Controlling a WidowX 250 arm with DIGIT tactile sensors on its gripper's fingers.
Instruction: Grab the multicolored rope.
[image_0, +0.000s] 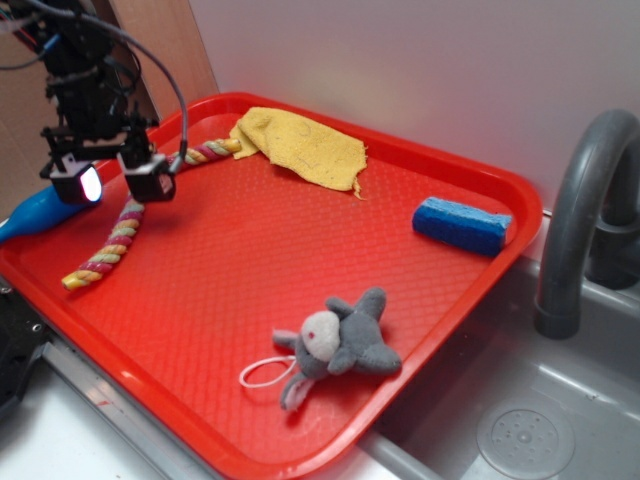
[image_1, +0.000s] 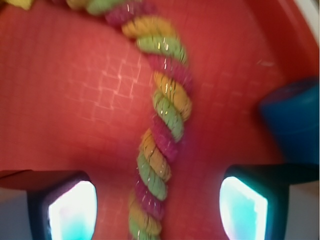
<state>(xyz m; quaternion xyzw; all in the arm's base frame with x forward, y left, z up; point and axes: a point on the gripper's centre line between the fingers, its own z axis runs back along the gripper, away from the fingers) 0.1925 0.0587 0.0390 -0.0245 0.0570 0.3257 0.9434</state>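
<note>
Multicolored rope (image_0: 118, 240): exterior view, lies curved along the left side of the red tray (image_0: 260, 240), one end under the yellow cloth (image_0: 300, 148); gripper (image_0: 110, 180) above its middle, spread wide. Wrist view: rope (image_1: 162, 130) runs between both fingers (image_1: 72, 212), touching neither; blue object (image_1: 295, 125) at right.

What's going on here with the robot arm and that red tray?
The arm's pincer hangs open over the rope at the left side of the tray. In the wrist view the rope runs between the two fingers, which do not touch it, so nothing is gripped yet. A yellow rag, blue sponge and grey plush lie elsewhere on the tray.
</note>
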